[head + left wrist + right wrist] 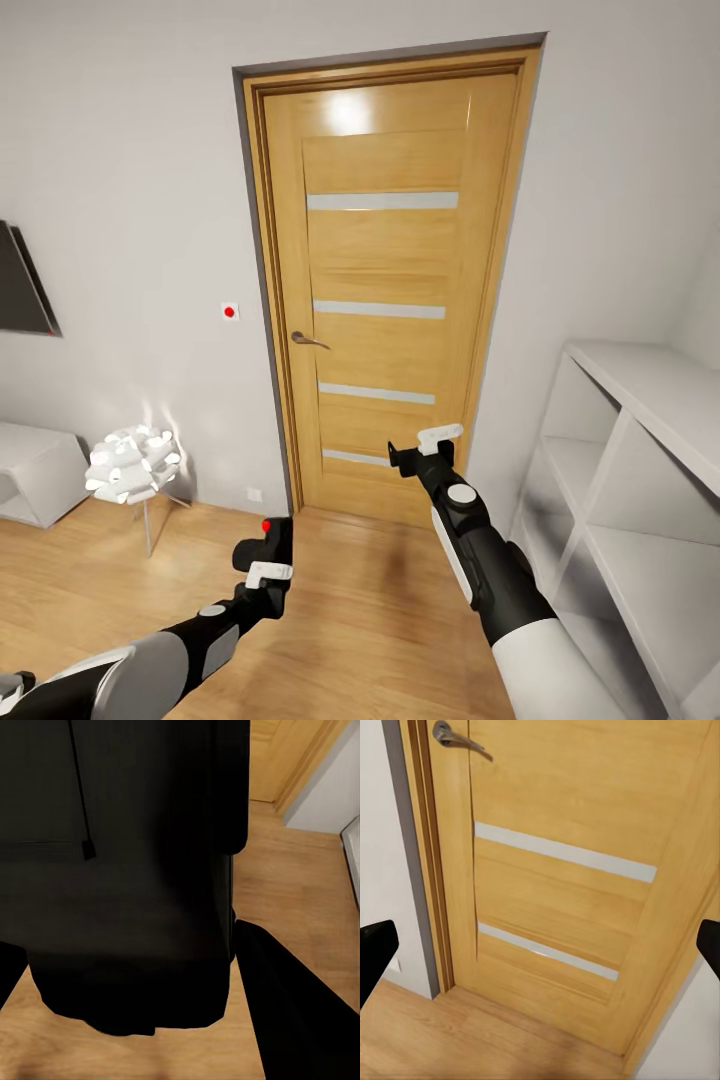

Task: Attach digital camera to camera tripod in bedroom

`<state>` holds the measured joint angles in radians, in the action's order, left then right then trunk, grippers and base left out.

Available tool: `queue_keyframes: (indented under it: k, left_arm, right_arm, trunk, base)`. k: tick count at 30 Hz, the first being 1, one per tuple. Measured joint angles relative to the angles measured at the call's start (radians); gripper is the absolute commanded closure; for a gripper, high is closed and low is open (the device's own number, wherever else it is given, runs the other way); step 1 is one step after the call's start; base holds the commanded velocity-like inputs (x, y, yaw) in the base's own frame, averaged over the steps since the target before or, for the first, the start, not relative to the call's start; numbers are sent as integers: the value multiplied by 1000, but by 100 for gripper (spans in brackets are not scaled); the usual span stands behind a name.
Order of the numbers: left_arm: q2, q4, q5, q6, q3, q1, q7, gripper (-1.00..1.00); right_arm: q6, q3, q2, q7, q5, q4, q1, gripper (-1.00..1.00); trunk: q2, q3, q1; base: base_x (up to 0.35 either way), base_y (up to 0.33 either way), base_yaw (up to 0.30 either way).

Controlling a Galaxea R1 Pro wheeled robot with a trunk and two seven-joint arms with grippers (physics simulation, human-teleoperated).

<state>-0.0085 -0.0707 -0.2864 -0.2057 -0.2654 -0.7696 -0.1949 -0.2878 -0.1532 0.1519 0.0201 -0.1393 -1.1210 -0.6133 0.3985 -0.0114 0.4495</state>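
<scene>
the digital camera (270, 541) sits clamped in the left gripper (268, 560), low over the wood floor (380, 620), before the oak door (385, 290); the right gripper (425, 450) hangs empty, fingers apart, beside white shelves (640, 470)
</scene>
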Motion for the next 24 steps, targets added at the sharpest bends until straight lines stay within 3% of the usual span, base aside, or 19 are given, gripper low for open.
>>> queue_keyframes:
  k: [7, 13, 24]
  left_arm:
    - [-4, 6, 0, -7, 1, 1, 0, 100]
    - [-4, 89, -1, -12, 0, 0, 7, 100]
    - [-7, 104, -1, -13, 3, 0, 8, 100]
  right_arm:
    - [1, 1, 0, -2, -1, 3, 0, -100]
    - [1, 0, 0, -2, 0, 4, 0, -100]
    - [1, 0, 2, -2, 0, 4, 0, -100]
  trunk:
    - [0, 0, 0]
    - [0, 0, 0]
    - [0, 0, 0]
  base:
    - [-19, 14, -147]
    - [-196, 207, -276]
    - [-219, 240, -261]
